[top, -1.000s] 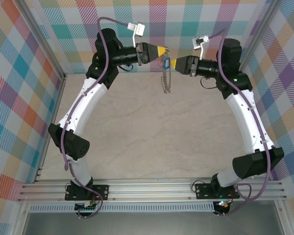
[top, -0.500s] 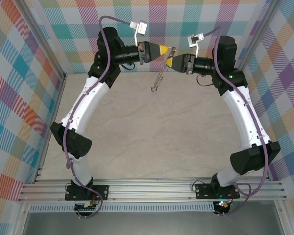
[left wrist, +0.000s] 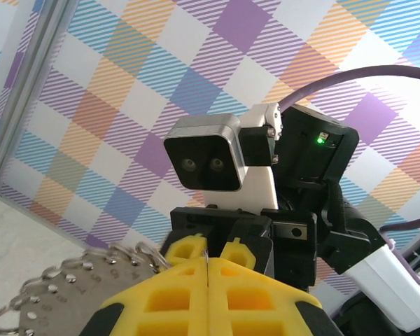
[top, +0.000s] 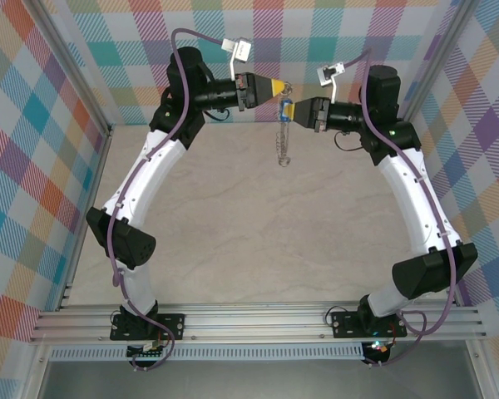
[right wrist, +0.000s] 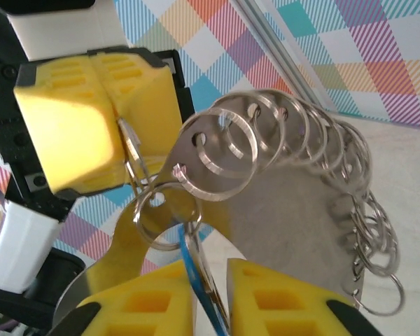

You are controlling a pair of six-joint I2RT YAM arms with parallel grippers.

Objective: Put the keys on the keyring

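The keyring (top: 284,141), a grey metal hoop fringed with several small rings, hangs edge-on between the two raised arms. My left gripper (top: 279,86) is shut on its top; a thin metal edge shows between the yellow pads of that gripper (left wrist: 208,264). The ring's fringe (left wrist: 49,297) spreads to the lower left. The key (top: 288,110), silvery with a blue tag, hangs from a small ring on the hoop. My right gripper (top: 294,110) meets it from the right. In the right wrist view the key (right wrist: 194,271) sits between the yellow fingers of my right gripper (right wrist: 210,280), below the keyring (right wrist: 294,210).
Both grippers are high above the pale tabletop (top: 258,241), near the checked back wall (top: 316,25). The right arm's wrist camera (left wrist: 203,161) faces the left one at close range. Metal frame posts (top: 75,75) stand at the sides.
The right gripper's fingers have closed in on the blue-tagged key. The keyring, swung out to the left half a second ago, now hangs straight down. Both wrists shifted slightly.
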